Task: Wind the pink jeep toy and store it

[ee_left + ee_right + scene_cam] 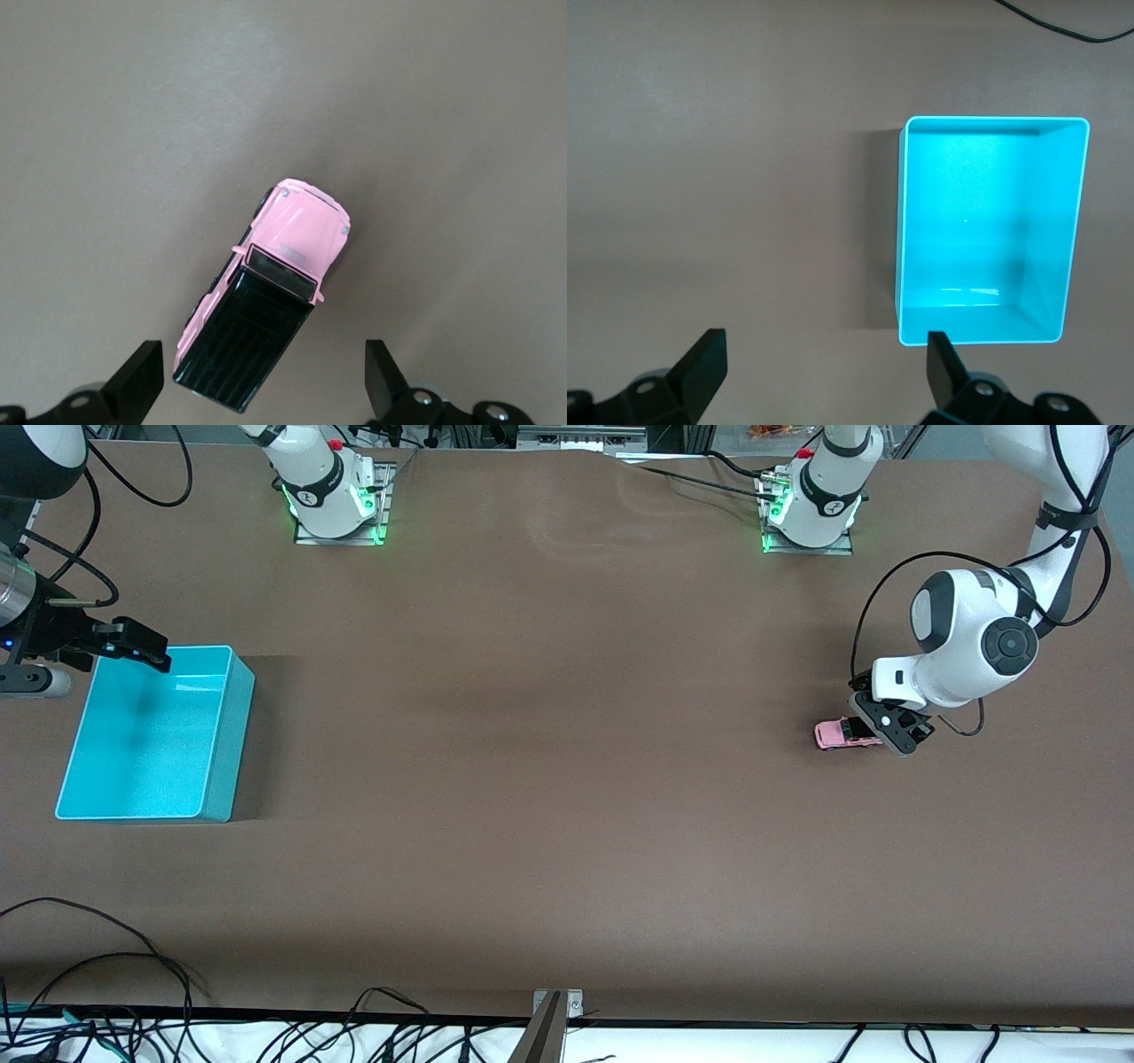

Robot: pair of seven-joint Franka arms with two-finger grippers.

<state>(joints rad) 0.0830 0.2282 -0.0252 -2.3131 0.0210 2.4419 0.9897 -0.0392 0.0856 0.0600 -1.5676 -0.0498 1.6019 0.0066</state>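
No readable text, labels, brands or numbers on anything in view.

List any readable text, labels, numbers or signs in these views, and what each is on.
No readable text in any view.
Pink jeep toy: a small grey plate on the hood, too small to read.
Turquoise bin: plain, no label.
Arm bases: a small round mark on each, too small to read.
Left gripper and right gripper: no visible markings.

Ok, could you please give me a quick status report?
Left gripper open over small pink jeep toy, not gripping. Right gripper open above turquoise plastic bin.
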